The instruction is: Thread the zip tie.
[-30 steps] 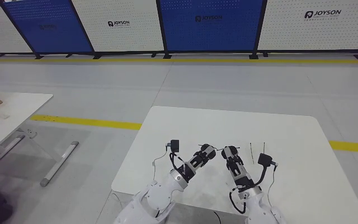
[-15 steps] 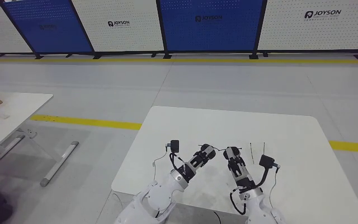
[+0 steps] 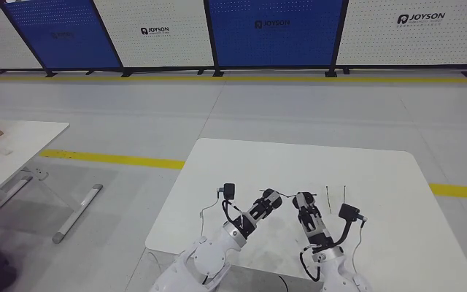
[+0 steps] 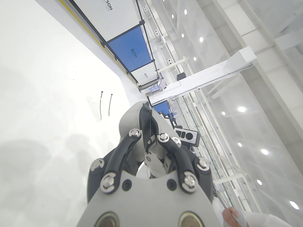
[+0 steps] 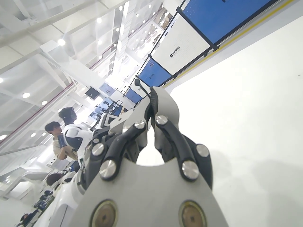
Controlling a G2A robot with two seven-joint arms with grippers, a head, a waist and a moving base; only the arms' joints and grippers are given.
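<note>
The right gripper [image 5: 152, 92] pinches the zip tie [image 5: 140, 85] near its head, the left gripper [image 4: 145, 106] looks clenched on the tail. Any slight misalignment and the tip could miss the slot!

Matt white table [image 3: 365, 175], black plastic zip tie [image 5: 142, 88]

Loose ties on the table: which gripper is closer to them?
Right. The right gripper is just beside the loose ties. The left gripper is farther off, on the right gripper's other side.
</note>
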